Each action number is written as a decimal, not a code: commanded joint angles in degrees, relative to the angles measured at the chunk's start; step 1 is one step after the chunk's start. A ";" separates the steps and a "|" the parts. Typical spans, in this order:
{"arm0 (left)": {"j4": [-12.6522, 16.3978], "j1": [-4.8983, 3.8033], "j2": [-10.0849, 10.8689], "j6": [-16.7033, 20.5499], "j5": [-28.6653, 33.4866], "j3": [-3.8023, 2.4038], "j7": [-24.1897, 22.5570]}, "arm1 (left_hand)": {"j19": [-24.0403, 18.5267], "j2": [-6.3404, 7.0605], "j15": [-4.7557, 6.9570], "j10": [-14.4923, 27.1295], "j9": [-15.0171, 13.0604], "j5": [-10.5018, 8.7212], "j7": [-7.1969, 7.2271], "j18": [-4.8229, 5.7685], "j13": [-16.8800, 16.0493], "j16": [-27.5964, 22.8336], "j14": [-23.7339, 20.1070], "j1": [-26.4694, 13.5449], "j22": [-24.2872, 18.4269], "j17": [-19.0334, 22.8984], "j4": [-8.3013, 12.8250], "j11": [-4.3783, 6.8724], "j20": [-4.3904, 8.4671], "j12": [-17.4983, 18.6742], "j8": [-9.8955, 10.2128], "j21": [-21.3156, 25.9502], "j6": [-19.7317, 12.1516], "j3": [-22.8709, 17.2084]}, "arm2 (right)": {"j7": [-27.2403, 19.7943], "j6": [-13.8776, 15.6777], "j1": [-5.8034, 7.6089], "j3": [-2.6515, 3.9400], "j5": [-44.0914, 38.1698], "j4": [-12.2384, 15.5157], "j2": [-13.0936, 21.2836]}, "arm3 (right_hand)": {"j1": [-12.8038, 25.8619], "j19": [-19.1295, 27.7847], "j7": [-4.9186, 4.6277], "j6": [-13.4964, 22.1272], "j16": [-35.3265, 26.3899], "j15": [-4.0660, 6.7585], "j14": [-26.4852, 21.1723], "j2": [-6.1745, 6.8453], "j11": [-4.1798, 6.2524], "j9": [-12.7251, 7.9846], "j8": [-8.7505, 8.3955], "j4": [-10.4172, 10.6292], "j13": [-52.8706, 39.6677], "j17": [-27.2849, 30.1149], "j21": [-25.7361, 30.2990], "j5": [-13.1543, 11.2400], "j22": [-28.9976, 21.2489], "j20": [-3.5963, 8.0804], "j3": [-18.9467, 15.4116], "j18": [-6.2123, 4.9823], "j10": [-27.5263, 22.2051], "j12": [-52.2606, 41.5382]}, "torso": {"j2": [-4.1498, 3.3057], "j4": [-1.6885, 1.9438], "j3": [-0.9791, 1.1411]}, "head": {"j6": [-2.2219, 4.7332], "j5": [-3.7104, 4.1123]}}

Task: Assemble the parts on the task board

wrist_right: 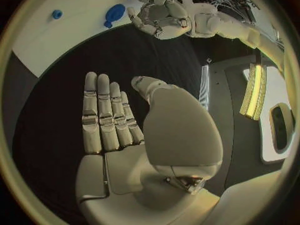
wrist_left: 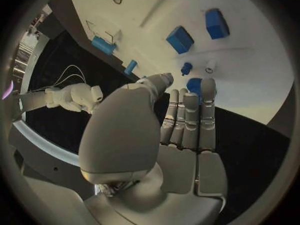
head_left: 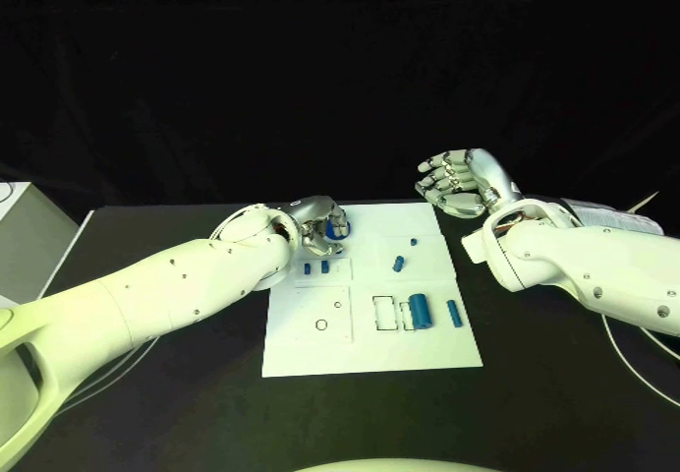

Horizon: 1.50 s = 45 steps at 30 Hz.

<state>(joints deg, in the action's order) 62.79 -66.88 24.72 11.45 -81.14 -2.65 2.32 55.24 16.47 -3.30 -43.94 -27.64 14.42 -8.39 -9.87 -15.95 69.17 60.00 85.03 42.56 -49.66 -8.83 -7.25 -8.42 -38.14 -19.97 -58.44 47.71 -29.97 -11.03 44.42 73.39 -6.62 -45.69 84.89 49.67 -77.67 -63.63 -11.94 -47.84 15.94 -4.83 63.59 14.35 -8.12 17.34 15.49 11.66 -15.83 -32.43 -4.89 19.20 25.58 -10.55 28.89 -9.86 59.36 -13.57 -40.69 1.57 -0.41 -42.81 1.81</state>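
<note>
A white board [head_left: 371, 349] lies in the middle of a black table [head_left: 567, 393], with small blue parts scattered on it. The left hand [head_left: 314, 224] hovers at the board's far left corner, fingers partly open above a blue part [head_left: 337, 231]; it grips nothing yet. The right hand [head_left: 461, 182] is raised off the board's far right corner, fingers spread, holding nothing. The step looks like picking up a part to seat it; next it must be gripped, carried to its matching outline and lowered squarely. Loose parts include two blocks [head_left: 316, 266] near the left hand, a small piece [head_left: 400, 263] mid-board, and a cylinder [head_left: 421, 309] with a thin bar [head_left: 455, 313] towards the near right edge.
</note>
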 commanded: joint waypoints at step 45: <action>-4.29 -0.01 -3.15 -5.80 -3.08 0.43 3.11 | -0.57 -0.55 -0.04 -3.08 3.39 -0.13 -0.86 -0.43 3.84 5.01 -0.07 -0.34 3.90 1.71 2.12 0.04 -0.36 2.96 3.32 -4.06 3.06 -4.55 | -5.55 -1.54 0.08 0.02 5.40 0.13 -0.69 | 1.83 7.20 -2.23 -0.05 -11.41 -3.27 -4.92 -0.81 -2.57 -2.10 -3.54 -2.68 12.09 10.23 1.31 1.16 -15.54 -3.68 -0.50 -0.68 -1.63 5.56 | 0.06 0.18 0.02 | -1.17 0.85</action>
<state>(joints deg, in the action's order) 58.54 -66.87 21.77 6.09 -84.61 -2.20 5.72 55.06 16.23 -3.30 -46.75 -24.29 14.42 -9.21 -9.76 -12.20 74.00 59.99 84.80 46.41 -48.01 -6.66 -7.18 -8.61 -35.55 -16.83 -62.21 50.49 -34.26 -15.64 43.74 73.44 -6.63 -40.30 84.90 49.05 -76.45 -56.66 -12.12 -47.67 4.87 -8.07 59.13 13.58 -10.56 15.33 12.28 9.17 -3.83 -22.29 -3.76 19.96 10.09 -14.26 28.55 -9.78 58.14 -8.29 -40.64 1.72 -0.40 -43.89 2.62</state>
